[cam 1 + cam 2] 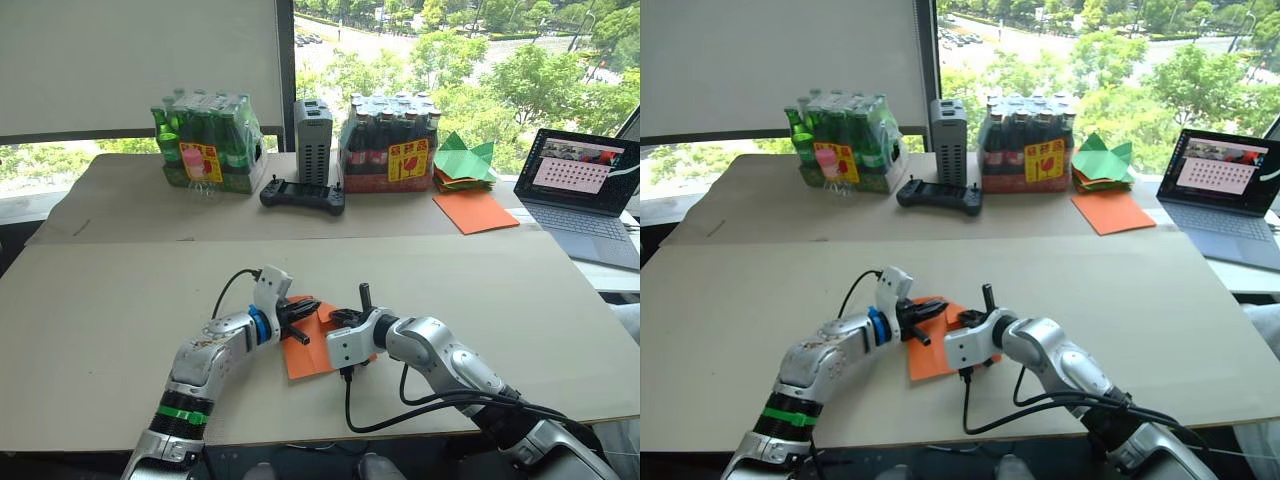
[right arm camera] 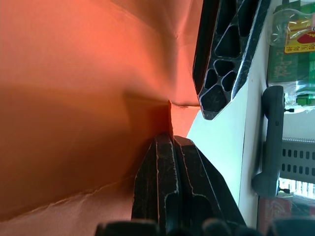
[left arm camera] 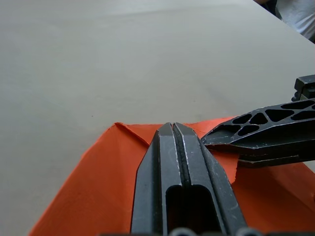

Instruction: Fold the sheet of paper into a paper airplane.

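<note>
- Head views: the sheet of paper (image 1: 312,352) lies on the near part of the worktop (image 1: 120,300), partly folded, directly between the two arms.
- Head views: the left pincer (image 1: 302,312) reaches in from the left and sits over the sheet's upper left edge; the right pincer (image 1: 340,318) comes from the right and sits over its upper right portion. The two pincers are just beside each other above the paper.
- Head views: at the far edge stand a shrink-wrapped pack of green bottles (image 1: 207,142) and a shrink-wrapped pack of dark bottles (image 1: 391,142), each filled with upright bottles. Between them stands a grey box unit (image 1: 312,140), with a black handheld controller (image 1: 303,194) lying in front.
- Head views: to the right lie a stack of green paper shapes (image 1: 464,162), a smooth flat orange sheet (image 1: 475,211) and an open laptop (image 1: 583,195).
- Left wrist view: the left pincer (image 3: 173,129) has its fingers pressed together, tips resting over the orange paper (image 3: 98,187) near a folded corner. Whether paper is caught between them cannot be told. The right pincer's finger (image 3: 266,127) lies across the sheet just beside it.
- Right wrist view: the right pincer (image 2: 170,140) is pressed together, its tips at a raised fold of the orange paper (image 2: 74,98), which appears pinched between them. The left pincer's finger (image 2: 231,54) lies alongside the paper's edge.
</note>
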`<act>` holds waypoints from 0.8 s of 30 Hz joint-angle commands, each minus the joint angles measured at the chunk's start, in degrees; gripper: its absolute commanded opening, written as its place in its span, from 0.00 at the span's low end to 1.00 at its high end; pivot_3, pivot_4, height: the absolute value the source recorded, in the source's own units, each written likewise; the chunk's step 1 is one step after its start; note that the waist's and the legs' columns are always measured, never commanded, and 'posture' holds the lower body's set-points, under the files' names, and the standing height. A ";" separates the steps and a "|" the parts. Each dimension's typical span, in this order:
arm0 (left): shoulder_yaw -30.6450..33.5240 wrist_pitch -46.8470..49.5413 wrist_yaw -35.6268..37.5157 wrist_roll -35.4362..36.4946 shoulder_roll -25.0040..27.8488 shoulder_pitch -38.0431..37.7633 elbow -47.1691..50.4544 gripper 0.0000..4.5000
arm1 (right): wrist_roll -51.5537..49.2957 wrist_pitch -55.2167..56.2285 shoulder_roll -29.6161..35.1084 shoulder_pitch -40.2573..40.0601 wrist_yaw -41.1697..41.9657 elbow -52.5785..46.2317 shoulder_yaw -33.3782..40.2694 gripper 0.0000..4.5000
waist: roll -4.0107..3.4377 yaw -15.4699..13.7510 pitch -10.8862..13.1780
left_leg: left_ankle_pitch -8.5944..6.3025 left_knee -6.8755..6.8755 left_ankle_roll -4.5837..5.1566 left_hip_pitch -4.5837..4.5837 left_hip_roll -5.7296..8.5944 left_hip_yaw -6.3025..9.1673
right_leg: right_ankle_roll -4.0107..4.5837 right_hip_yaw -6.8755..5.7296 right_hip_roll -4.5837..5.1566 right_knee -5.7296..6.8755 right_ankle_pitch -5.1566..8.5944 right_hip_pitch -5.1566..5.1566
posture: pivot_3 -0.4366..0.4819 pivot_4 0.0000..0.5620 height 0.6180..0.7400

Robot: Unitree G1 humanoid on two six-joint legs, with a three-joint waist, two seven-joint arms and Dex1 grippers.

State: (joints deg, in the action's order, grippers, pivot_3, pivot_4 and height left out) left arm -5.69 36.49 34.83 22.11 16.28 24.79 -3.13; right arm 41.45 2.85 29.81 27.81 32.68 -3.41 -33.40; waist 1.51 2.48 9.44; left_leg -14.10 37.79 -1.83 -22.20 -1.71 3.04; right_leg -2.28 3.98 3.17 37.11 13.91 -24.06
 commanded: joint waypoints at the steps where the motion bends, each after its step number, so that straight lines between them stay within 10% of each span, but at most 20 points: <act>1: -1.47 -2.62 1.25 -1.79 -0.64 1.90 -1.57 0.00 | -0.09 0.90 -0.51 -0.45 0.48 -1.36 1.03 0.01 | 0.00 -0.02 0.00 | 0.00 0.00 0.00 0.00 0.00 0.00 | 0.00 0.00 0.00 0.00 0.00 0.00 | 0.48 0.27 1.00; 17: -3.34 -5.28 2.62 -5.40 -2.52 3.28 -6.53 0.00 | -5.81 -2.67 -3.97 -4.32 5.64 -3.48 4.33 0.01 | 0.00 -0.05 -0.01 | 0.00 0.01 0.00 0.04 0.01 0.00 | -0.01 0.00 0.00 0.01 0.00 0.05 | 0.48 0.27 1.00; 24: -3.49 -5.94 2.85 -6.24 -2.88 3.92 -8.16 0.00 | -12.98 -6.62 -6.40 -6.00 9.15 -5.28 7.52 0.51 | 0.00 -0.05 -0.01 | 0.00 0.01 0.00 0.23 0.01 0.01 | -0.01 -0.01 0.00 0.01 0.00 0.26 | 0.48 0.27 1.00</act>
State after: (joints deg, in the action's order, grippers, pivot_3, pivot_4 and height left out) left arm -8.88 31.07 37.40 16.56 13.56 28.20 -10.88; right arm 30.73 -2.30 23.63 22.39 40.32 -7.37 -26.46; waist 1.51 2.43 9.43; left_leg -14.10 37.80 -1.83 -21.94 -1.69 3.05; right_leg -2.30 3.97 3.18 37.11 13.91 -23.75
